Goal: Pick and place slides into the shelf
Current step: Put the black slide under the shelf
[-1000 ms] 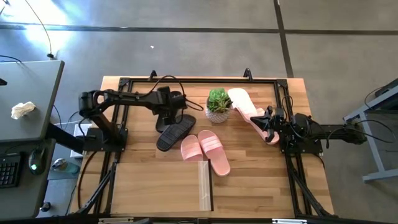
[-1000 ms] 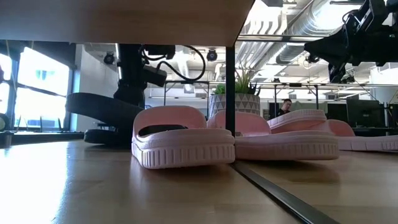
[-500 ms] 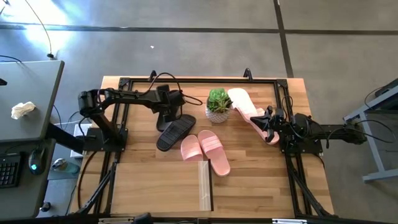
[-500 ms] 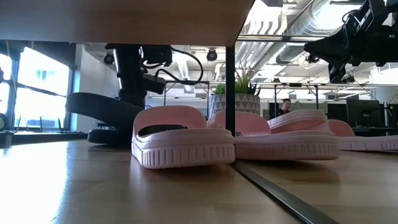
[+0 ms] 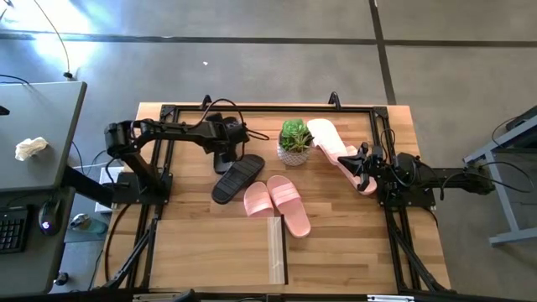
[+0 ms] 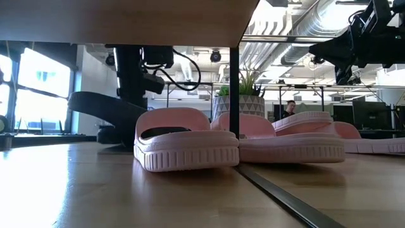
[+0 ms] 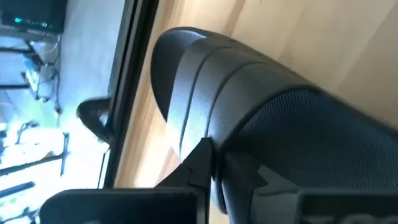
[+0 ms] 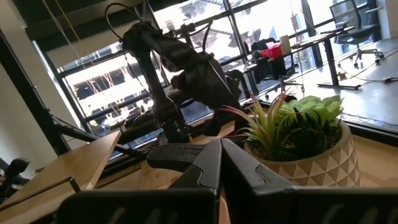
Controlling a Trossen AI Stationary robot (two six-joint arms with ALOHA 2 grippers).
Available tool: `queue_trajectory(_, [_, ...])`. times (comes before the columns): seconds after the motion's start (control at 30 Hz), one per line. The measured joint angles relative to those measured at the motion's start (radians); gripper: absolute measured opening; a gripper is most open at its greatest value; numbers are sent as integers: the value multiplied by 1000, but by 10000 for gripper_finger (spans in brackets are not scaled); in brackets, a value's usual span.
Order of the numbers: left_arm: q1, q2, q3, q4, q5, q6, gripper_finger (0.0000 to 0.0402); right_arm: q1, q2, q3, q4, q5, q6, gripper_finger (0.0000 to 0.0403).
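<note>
Black slide: lies diagonally left of table centre, its near end raised off the tabletop, visible in the low view tilted with the ribbed strap up. Pink pair: two light pink slides side by side at table centre, soles down, straps up, touching each other, their near ends at the far edge of the shelf. Third pink slide: far right. The shelf is a flat light-wood panel at the near side
</note>
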Motion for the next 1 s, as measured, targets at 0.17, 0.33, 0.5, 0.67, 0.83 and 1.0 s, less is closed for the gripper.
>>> queue_trajectory(0.17, [-23, -73, 48, -93, -16, -48, 6, 0, 0, 0, 0, 0, 3, 1])
queue_trajectory(0.33, [-24, -168, 117, -219, -11, -118, 4, 0, 0, 0, 7, -1, 6, 1])
queue_trajectory(0.5, [-30, -264, 186, -431, -48, -205, 2, 0, 0, 0, 14, -1, 8, 1])
queue_trajectory(0.67, [-93, -338, 229, -648, -77, -323, 2, 0, 0, 0, 15, -2, 8, 1])
queue_trajectory(0.83, [-212, -363, 238, -863, -94, -521, 1, 0, 0, 0, 26, -2, 8, 1])
queue_trajectory(1.0, [-339, -364, 212, -860, -103, -633, 0, 0, 0, 0, 43, -1, 8, 1])
